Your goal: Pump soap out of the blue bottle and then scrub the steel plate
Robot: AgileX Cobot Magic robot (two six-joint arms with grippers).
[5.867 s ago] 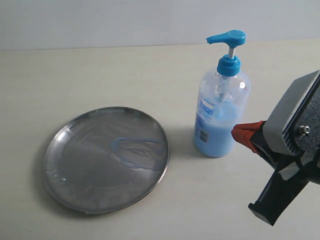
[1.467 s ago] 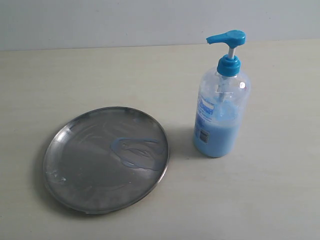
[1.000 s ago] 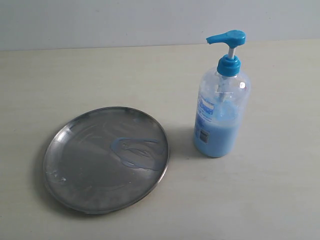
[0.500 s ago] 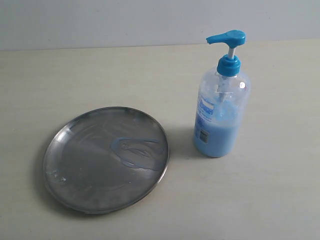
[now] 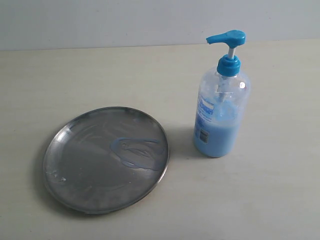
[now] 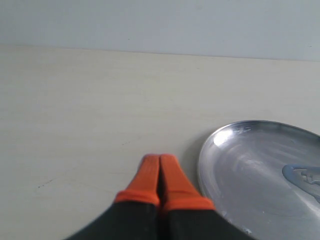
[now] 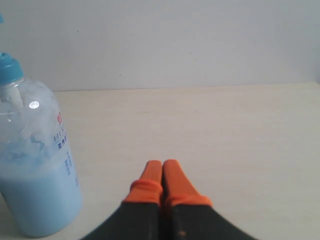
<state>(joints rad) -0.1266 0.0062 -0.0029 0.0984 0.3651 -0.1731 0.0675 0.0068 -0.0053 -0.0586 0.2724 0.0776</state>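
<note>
Bench point(image 5: 100, 75), pale and matt, carrying two task objects: one steel plate point(image 5: 80, 160) and one blue bottle point(image 5: 220, 120). The plate lies flat on the left side of the exterior view. The bottle stands upright to its right, near the plate but with a strip of bare bench between them.

One irregular, looped smear of light blue soap point(image 5: 137, 152) sits on the plate's inner surface, on the half nearer the bottle. A few small pale specks lie by the opposite rim. The rest of the plate shows dull grey, streaked metal.

The bottle bears one blue pump head on a raised stem, its spout pointing toward the plate's side of the exterior view. It also has one blue collar and one blue-and-white label. Light blue liquid fills its lower part.

Two hands appear, one in each wrist view, each with two orange-tipped fingers on black bodies. The left hand point(image 6: 159, 160) is closed and empty, fingertips pressed together, just beside the plate's rim over bare bench. The right hand point(image 7: 162, 165) is likewise closed on nothing, near the bottle but apart from it.
</note>
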